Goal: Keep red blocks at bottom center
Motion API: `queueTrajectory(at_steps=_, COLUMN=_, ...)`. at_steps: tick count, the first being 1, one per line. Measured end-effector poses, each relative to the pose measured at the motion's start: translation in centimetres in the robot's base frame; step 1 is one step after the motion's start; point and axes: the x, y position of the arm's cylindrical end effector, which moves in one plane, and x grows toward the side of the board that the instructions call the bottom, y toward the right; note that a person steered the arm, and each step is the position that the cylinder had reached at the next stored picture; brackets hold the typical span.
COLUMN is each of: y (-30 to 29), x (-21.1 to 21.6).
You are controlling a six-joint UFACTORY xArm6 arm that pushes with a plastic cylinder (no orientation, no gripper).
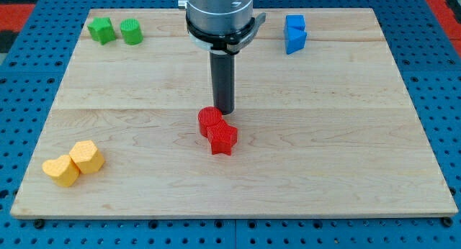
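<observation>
Where the table (pixel 238 198) comes nearest to the view's bottom, two yellow blocks are seen at the left: a yellow heart-like block (pixel 60 170) and a yellow six-sided block (pixel 87 156), touching each other. A little farther up, near the middle of the table, the two red blocks are placed together: a red star-shaped block (pixel 222 138) and, touching it at its upper left, a red round block (pixel 210 120). They are found above the bottom center, not at the edge. My tip (pixel 225 111) is seen just behind the red round block, at its upper right, touching it or nearly so. No fingers are carried by the arm, only the dark rod. At the view's top, two green blocks (pixel 115 30) are set side by side at the left, and two blue blocks (pixel 294 33) are placed close together at the right.
</observation>
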Motion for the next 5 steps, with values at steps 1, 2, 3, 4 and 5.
queueTrajectory(at_steps=1, y=1.0, x=-2.5)
queueTrajectory(at_steps=2, y=-1.6, x=-1.8)
queueTrajectory(at_steps=3, y=-2.1, x=0.9)
queueTrajectory(at_steps=4, y=-2.7, x=2.4)
queueTrajectory(at_steps=5, y=-2.7, x=3.6)
